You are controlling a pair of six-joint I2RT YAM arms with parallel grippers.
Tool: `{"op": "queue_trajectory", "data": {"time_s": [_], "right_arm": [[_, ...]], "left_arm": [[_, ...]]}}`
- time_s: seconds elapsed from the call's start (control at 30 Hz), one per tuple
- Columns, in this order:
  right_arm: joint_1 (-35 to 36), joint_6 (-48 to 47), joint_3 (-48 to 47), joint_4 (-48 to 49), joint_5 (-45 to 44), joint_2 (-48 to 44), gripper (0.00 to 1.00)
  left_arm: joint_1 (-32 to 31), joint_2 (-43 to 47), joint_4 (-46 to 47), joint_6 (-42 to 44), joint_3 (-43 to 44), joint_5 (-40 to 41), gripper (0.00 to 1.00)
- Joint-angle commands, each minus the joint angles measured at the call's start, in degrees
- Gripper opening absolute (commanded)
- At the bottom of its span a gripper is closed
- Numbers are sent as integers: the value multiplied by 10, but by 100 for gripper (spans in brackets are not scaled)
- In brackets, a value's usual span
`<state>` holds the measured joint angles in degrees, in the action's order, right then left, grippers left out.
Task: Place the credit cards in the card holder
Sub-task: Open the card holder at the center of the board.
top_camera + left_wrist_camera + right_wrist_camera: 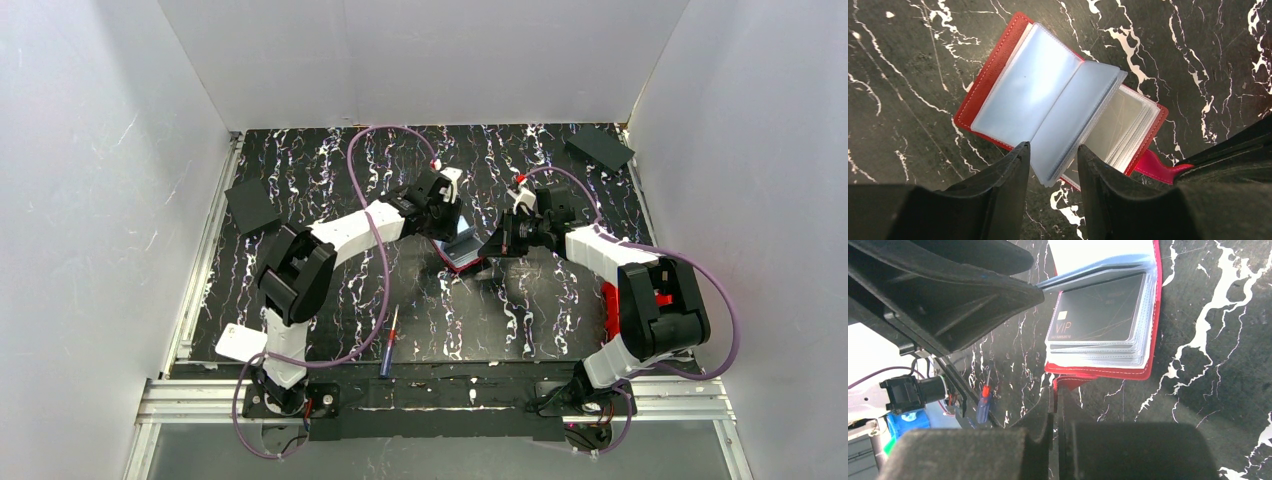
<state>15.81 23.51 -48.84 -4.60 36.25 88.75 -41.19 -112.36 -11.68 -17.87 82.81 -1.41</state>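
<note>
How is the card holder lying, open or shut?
Open: card holder lies spread, clear sleeves fanned up, a dark card inside one.

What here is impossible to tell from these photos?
- Top view: card holder small, partly under the left gripper; pages unreadable.
- Left wrist view: glare whitens the sleeves, so any cards inside cannot be told; left gripper covers their near edge.
- Right wrist view: small print on the VIP card too tiny; lower sleeves stacked, contents hidden.

White-black arms [350, 232], purple cables [385, 275] — black fingers [998, 197]
</note>
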Motion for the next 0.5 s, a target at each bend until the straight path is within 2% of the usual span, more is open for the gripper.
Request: {"op": "queue_trajectory", "data": {"time_s": [0.0, 0.13, 0.33, 0.47], "right_arm": [[-2, -11, -27, -3, 18, -18, 1], [-2, -8, -27, -1, 11, -16, 1], [-2, -19, -42, -30, -51, -15, 1], [-2, -34, -54, -52, -71, -12, 1]], "left_arm": [[6, -14, -25, -2, 27, -61, 39], [9, -20, -16, -14, 24, -95, 40], [20, -22, -4, -43, 7, -113, 34], [21, -19, -2, -47, -1, -116, 49]]}}
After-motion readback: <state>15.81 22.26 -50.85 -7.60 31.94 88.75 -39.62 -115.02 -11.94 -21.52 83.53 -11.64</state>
